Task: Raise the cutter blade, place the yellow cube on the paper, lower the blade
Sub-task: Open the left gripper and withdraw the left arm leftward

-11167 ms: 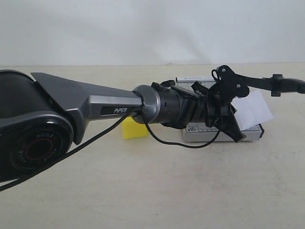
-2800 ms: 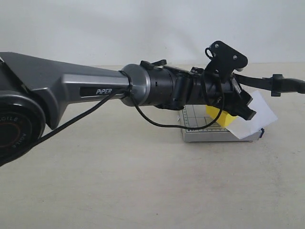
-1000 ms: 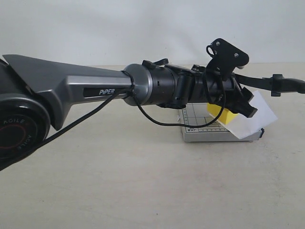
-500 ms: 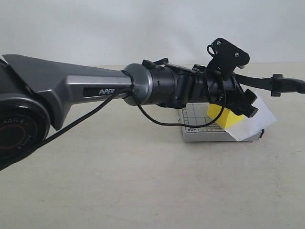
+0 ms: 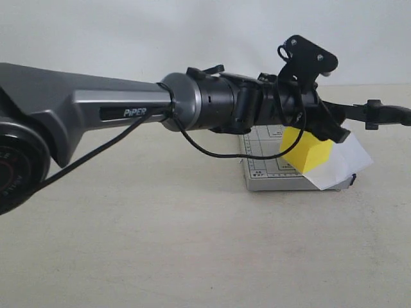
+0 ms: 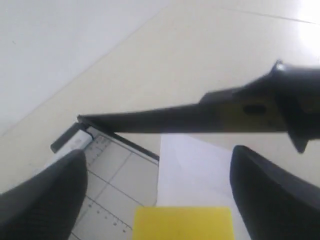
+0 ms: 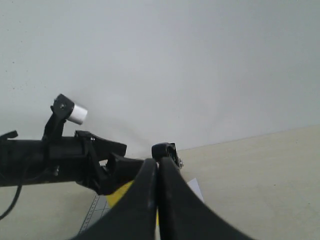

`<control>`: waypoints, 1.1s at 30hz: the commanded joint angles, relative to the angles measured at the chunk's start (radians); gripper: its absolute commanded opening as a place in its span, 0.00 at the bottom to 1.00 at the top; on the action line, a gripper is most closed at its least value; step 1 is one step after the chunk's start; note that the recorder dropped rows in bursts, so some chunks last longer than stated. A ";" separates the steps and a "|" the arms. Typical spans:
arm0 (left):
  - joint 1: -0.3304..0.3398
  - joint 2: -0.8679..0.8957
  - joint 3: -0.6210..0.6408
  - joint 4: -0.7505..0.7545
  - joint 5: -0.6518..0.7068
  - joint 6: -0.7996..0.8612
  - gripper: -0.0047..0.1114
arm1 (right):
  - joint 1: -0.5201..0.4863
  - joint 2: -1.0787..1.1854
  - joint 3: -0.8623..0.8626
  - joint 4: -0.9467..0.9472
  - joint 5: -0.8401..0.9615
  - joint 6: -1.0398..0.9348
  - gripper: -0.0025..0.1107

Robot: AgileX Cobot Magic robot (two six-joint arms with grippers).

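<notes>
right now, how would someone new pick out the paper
On the beige table sits a small grey gridded cutter board. The paper is the white sheet across its right end in the exterior view, partly under the yellow cube. Unlike the board, it is unmarked and overhangs the edge.

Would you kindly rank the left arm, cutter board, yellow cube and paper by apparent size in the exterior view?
1. left arm, though it is nearest the camera.
2. cutter board, partly covered.
3. yellow cube and paper: their visible parts look alike, so unranked.

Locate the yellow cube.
Exterior view, right side: the cube sits on the paper over the cutter board, near the raised blade.
</notes>
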State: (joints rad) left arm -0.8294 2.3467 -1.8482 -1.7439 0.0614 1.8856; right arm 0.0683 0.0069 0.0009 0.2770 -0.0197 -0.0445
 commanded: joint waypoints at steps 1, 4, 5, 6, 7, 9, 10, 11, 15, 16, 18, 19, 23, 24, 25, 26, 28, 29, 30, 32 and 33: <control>-0.008 -0.079 -0.001 0.000 -0.015 -0.035 0.55 | 0.001 -0.007 -0.001 0.001 -0.008 -0.002 0.02; -0.008 -0.139 0.039 0.000 -0.034 -0.064 0.33 | 0.001 -0.007 -0.001 0.001 -0.008 -0.002 0.02; -0.008 -0.159 0.061 0.000 -0.034 -0.064 0.24 | 0.001 -0.007 -0.001 0.001 -0.008 -0.002 0.02; -0.008 -0.180 0.092 0.000 -0.035 -0.064 0.16 | 0.001 -0.007 -0.001 0.001 -0.008 -0.002 0.02; -0.008 -0.201 0.120 0.000 -0.040 -0.064 0.08 | 0.001 -0.007 -0.001 0.001 -0.008 -0.002 0.02; -0.008 -0.239 0.178 0.000 -0.053 -0.063 0.08 | 0.001 -0.007 -0.001 0.001 -0.008 -0.002 0.02; -0.008 -0.262 0.213 0.000 -0.061 -0.063 0.08 | 0.001 -0.007 -0.001 0.001 -0.008 -0.002 0.02; -0.008 -0.282 0.243 0.000 -0.071 -0.063 0.08 | 0.001 -0.007 -0.001 0.001 -0.008 -0.002 0.02; -0.008 -0.388 0.394 0.000 -0.103 -0.064 0.08 | 0.001 -0.007 -0.001 0.001 -0.008 -0.002 0.02; -0.008 -0.417 0.437 0.000 -0.115 -0.064 0.08 | 0.001 -0.007 -0.001 0.001 -0.008 -0.002 0.02; -0.008 -0.471 0.526 0.000 -0.130 -0.081 0.08 | 0.001 -0.007 -0.001 0.001 -0.008 -0.002 0.02; -0.008 -0.502 0.571 0.000 -0.131 -0.093 0.08 | 0.001 -0.007 -0.001 0.001 -0.008 -0.002 0.02; -0.008 -0.625 0.726 0.000 -0.103 -0.107 0.08 | 0.001 -0.007 -0.001 0.001 -0.008 -0.002 0.02; -0.008 -0.658 0.765 0.000 -0.085 -0.107 0.08 | 0.001 -0.007 -0.001 0.001 -0.008 -0.002 0.02; -0.008 -0.691 0.801 0.000 -0.061 -0.107 0.08 | 0.001 -0.007 -0.001 0.001 -0.008 -0.002 0.02; -0.008 -0.718 0.836 0.000 -0.051 -0.107 0.08 | 0.001 -0.007 -0.001 0.001 -0.008 -0.002 0.02; -0.008 -0.788 0.901 0.000 -0.025 -0.107 0.08 | 0.001 -0.007 -0.001 0.001 -0.008 -0.002 0.02; -0.008 -0.818 0.926 0.000 -0.018 -0.107 0.08 | 0.001 -0.007 -0.001 0.001 -0.008 -0.002 0.02; -0.008 -0.854 0.957 0.000 -0.013 -0.107 0.08 | 0.001 -0.007 -0.001 0.001 -0.008 -0.002 0.02; -0.006 -0.928 1.017 0.000 -0.009 -0.107 0.08 | 0.001 -0.007 -0.001 0.001 -0.008 -0.001 0.02; -0.006 -0.958 1.041 0.000 -0.009 -0.107 0.08 | 0.001 -0.007 -0.001 0.001 -0.008 -0.001 0.02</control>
State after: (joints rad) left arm -0.8344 1.4703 -0.8721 -1.7439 0.0399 1.7910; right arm 0.0683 0.0069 0.0009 0.2770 -0.0197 -0.0445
